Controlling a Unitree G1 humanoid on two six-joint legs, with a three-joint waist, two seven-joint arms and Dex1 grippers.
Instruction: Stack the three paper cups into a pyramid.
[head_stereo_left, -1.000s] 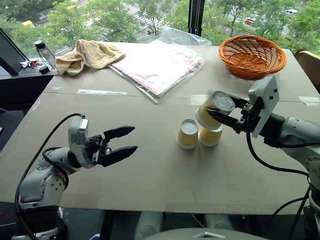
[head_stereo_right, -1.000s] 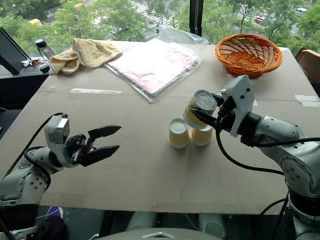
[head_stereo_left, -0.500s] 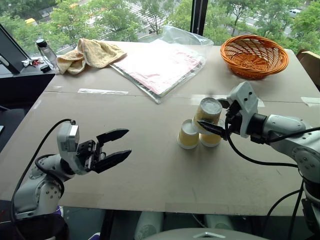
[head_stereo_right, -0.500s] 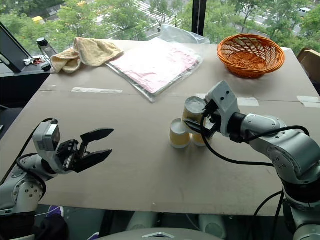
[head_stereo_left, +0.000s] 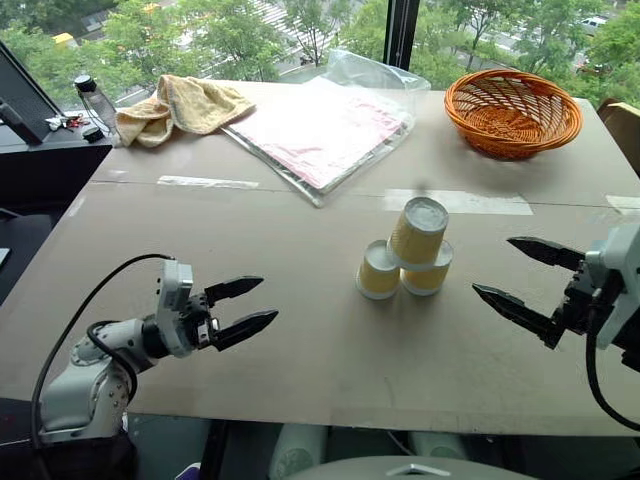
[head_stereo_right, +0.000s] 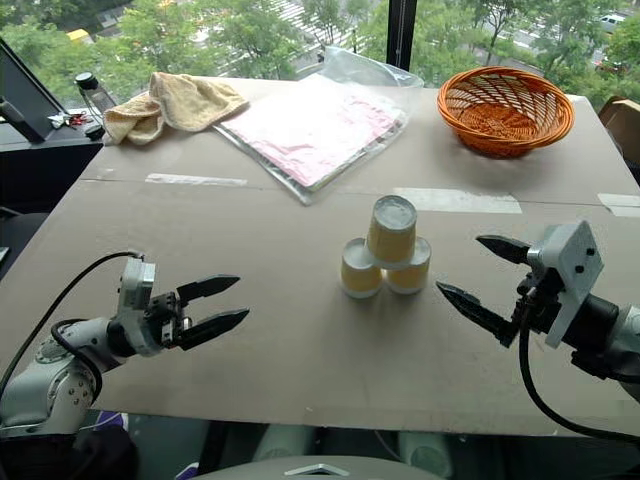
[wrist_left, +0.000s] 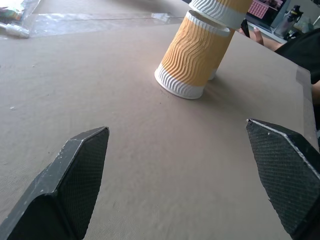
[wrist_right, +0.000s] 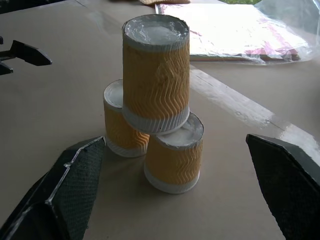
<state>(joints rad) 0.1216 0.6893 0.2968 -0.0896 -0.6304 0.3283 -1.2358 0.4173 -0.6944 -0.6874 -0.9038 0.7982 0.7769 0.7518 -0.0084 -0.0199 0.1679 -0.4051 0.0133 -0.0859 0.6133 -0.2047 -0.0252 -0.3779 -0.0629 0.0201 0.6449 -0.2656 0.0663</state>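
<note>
Nearest the robot, the left gripper (head_stereo_left: 245, 306) and right gripper (head_stereo_left: 520, 283) are held over the worktop (head_stereo_left: 300, 370), fingers spread wide and empty. Beyond and between them, nearer the right, the pyramid (head_stereo_left: 408, 258) is seen standing: two upturned cups touching, the top cup (wrist_right: 156, 72) resting upside down across both.

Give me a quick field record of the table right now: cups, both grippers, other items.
cups: top cup rests upside down on two base cups
left gripper: open, apart from the cups
right gripper: open, clear of the cups
basket: far right of the table
towel: far left
plastic sleeve: far centre
</note>
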